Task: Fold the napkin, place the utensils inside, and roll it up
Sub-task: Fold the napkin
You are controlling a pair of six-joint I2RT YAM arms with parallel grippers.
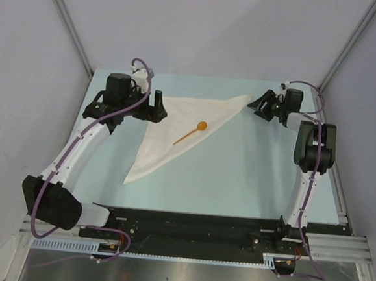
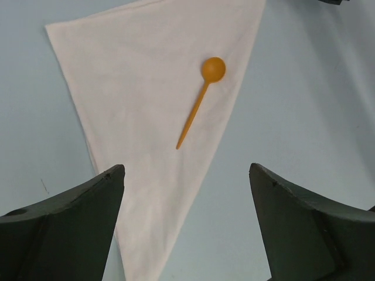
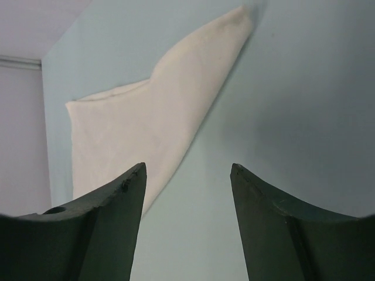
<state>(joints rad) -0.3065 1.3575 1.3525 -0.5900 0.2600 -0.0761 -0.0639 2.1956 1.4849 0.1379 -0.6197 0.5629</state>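
Note:
The cream-white napkin [image 1: 170, 113] lies on the table folded into a triangle, one long point toward the near edge. The small orange spoon [image 1: 190, 135] rests on it, bowl to the right. My left gripper [image 1: 157, 105] stands open at the napkin's left corner, holding nothing. In the left wrist view the napkin [image 2: 146, 76] and spoon [image 2: 199, 102] lie beyond the open gripper [image 2: 187, 170]. My right gripper [image 1: 261, 106] is open just off the napkin's right corner. In the right wrist view the napkin [image 3: 146, 123] reaches the left fingertip of the empty gripper [image 3: 188, 167].
The light blue table [image 1: 250, 171] is walled by grey panels on three sides. A black rail [image 1: 194, 222] with the arm bases runs along the near edge.

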